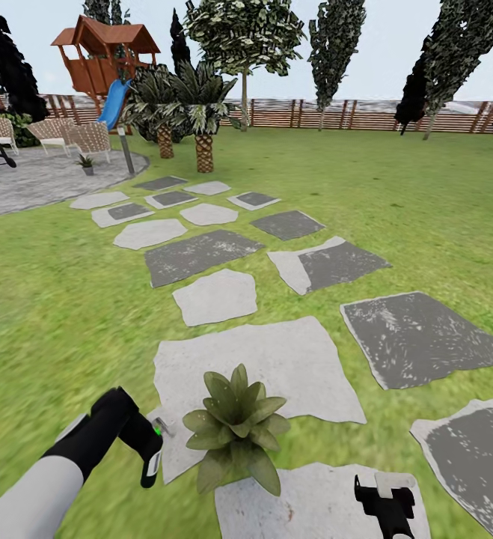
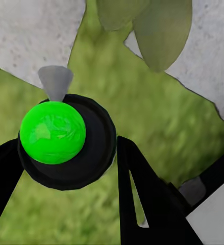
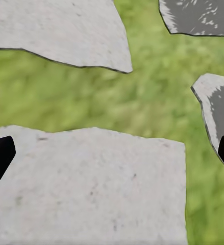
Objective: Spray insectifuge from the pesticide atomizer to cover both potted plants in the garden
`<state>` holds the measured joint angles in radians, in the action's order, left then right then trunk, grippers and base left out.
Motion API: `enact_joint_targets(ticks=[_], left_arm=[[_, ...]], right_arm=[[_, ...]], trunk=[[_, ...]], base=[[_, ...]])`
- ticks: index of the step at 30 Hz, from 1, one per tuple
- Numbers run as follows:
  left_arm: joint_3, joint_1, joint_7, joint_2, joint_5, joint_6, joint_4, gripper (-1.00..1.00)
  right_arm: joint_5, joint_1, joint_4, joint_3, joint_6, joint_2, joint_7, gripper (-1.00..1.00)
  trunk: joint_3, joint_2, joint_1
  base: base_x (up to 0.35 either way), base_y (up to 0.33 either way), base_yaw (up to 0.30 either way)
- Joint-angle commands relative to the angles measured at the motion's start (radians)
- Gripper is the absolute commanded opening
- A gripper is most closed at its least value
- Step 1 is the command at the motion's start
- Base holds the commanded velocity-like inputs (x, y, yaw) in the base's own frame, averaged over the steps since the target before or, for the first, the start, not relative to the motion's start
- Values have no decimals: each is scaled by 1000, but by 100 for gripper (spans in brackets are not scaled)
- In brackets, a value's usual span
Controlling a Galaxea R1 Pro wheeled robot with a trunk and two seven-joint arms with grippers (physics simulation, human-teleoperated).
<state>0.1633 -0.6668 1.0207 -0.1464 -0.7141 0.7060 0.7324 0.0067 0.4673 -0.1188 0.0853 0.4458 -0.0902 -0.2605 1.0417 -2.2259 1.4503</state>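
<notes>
My left gripper (image 1: 150,449) is shut on the pesticide atomizer (image 1: 158,430), low over the lawn just left of a potted plant (image 1: 235,428). In the left wrist view the atomizer (image 2: 66,138) appears end-on as a dark round body with a bright green cap and a pale nozzle, held between my left gripper's (image 2: 66,150) black fingers (image 2: 142,194). The plant's leaves (image 2: 152,25) lie just beyond the nozzle. A second small potted plant (image 1: 87,162) stands far off on the round paved patch. My right gripper (image 1: 384,495) hangs open over a pale stepping stone (image 3: 91,189), empty (image 3: 112,158).
Grey and pale stepping stones (image 1: 201,254) run across the lawn toward the paved patch (image 1: 37,183). A bollard lamp (image 1: 125,150), wicker chairs (image 1: 89,138), palms (image 1: 201,142), a wooden playhouse with a blue slide (image 1: 111,105) and a slatted fence (image 1: 351,114) stand at the back.
</notes>
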Motion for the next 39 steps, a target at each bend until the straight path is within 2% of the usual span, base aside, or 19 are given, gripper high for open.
enact_joint_targets(ticks=[1,7,10,14,18,22,23,27,32,35,37,39], left_arm=[[3,0,4,-2,-5,5,-3,-100],[0,20,-1,-13,-5,1,-47,-100],[1,30,-5,-27,-5,-1,-71,-100],[0,32,-8,-37,-5,-3,-72,-100],[1,16,-9,-36,-5,0,-68,-100],[2,-42,-10,-35,-7,9,-68,-100],[3,-56,-10,-38,-7,9,-68,-100],[5,-52,-20,-56,-7,2,-70,-100],[9,-50,-49,-93,-7,-2,-78,-100],[11,-50,-51,-90,-5,-2,-80,-100],[16,-50,-52,-76,-3,-2,-81,-100],[28,-50,-53,-50,-4,-2,-82,-100]], right_arm=[[1,1,1,8,1,0,-8,100],[1,1,1,8,1,0,-8,100],[1,1,1,8,1,0,-8,100],[1,1,1,8,1,0,-7,100],[1,1,1,8,1,0,-7,100],[1,1,1,8,1,0,-7,100],[1,1,1,8,1,0,-7,100],[1,1,1,8,1,0,-6,100],[1,1,1,8,1,0,-6,100],[1,1,1,8,1,0,-7,100],[1,1,1,8,1,0,-7,100],[1,1,1,8,1,0,-6,100]], trunk=[[1,0,0],[1,0,0],[1,0,0],[1,0,0],[1,0,0],[1,0,0],[1,0,0],[1,0,0],[1,0,0],[1,0,0],[1,0,0],[1,0,0]], base=[[0,0,0],[0,0,0],[0,0,0],[0,0,0],[0,0,0],[0,0,0],[0,0,0],[0,0,0],[0,0,0],[0,0,0],[0,0,0],[0,0,0]])
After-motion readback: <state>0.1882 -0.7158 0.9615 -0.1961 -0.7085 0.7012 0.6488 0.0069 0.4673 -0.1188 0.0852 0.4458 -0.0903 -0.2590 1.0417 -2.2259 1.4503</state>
